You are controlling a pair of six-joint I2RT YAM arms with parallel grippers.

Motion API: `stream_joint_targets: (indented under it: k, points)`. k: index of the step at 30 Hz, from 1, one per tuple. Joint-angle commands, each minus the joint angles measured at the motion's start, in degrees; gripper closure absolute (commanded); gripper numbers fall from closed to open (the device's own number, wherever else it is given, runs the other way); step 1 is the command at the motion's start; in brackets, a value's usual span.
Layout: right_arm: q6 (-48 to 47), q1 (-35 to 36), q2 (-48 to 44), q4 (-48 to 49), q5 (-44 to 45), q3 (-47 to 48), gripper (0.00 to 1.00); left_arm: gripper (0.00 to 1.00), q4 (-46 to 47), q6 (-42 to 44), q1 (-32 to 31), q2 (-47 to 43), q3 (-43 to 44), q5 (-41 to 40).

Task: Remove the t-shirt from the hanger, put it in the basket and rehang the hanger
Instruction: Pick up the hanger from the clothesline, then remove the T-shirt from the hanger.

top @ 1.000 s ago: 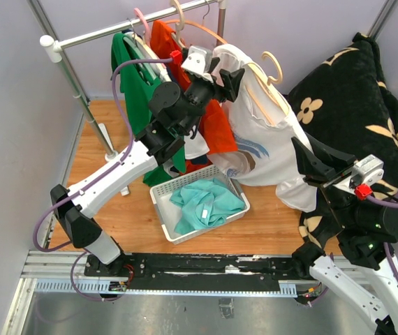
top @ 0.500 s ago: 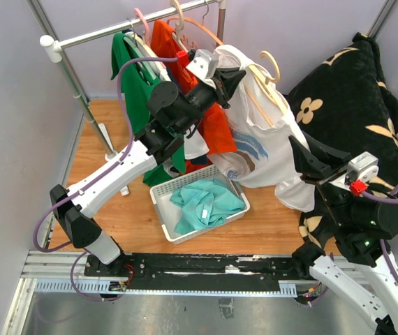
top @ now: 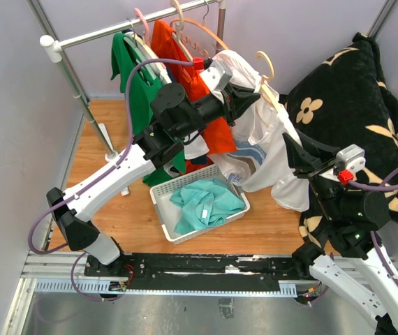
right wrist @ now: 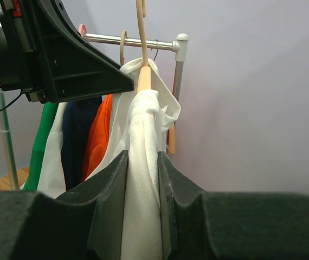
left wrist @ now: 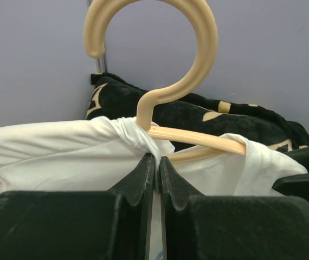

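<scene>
L pincer [left wrist: 155,162]: jaws pressed together, only a slit between them, tips at the bunched collar right under the neck of the beige plastic hanger [left wrist: 198,138]. The hook sits on nothing, so I read R as carrying the hanger thru the cloth.

R pincer [right wrist: 142,160]: clamped on the hanger's arm thru the shoulder of the white cloth t-shirt [right wrist: 143,116].

Shirt is on the hanger, in the air over the far-right part of the wooden surface [top: 133,223]. It's clear of the metal rail [top: 87,33] and beside the black floral cushion [top: 352,91] at the right edge. White basket w/ teal cloth [top: 160,211] sits mid, toward the near edge.

Step in hand, imo: strip shirt off hanger.
- R: hold hanger fixed & high, no twist.
- L: pull shirt off the hanger, not straight down, so the shoulder slides off the tip.
- Wadded collar at the neck = likely snag. If cloth goes taut w/o sliding, ease off and re-grip.
- Clear one shoulder, then the other.
</scene>
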Motion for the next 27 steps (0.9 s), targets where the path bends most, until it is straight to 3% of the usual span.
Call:
stream_joint_targets:
  k: [1, 4, 7, 19, 27]
  points:
    - [0.48, 0.74, -0.62, 5.86, 1.94, -0.24, 0.99, 0.78, -1.10, -0.02, -0.37, -2.71, 0.16, 0.57]
    - [0.47, 0.75, -0.66, 5.61, 1.95, -0.25, 0.99, 0.48, 0.13, 0.16, -0.37, -4.03, -1.08, -1.60]
    - [0.55, 0.74, -0.69, 5.24, 1.74, -0.24, 0.99, 0.36, 3.93, 0.53, -0.37, -6.37, -4.03, -2.86]
    - [1.86, 0.80, -0.12, 4.28, -0.92, 0.14, 0.99, 0.28, 14.39, 6.23, -0.37, -6.01, -6.55, -1.95]
    - [2.42, 0.81, -0.13, 3.84, -2.80, 0.38, 0.99, 0.26, 15.07, 7.98, -0.37, -2.18, -4.56, -1.02]
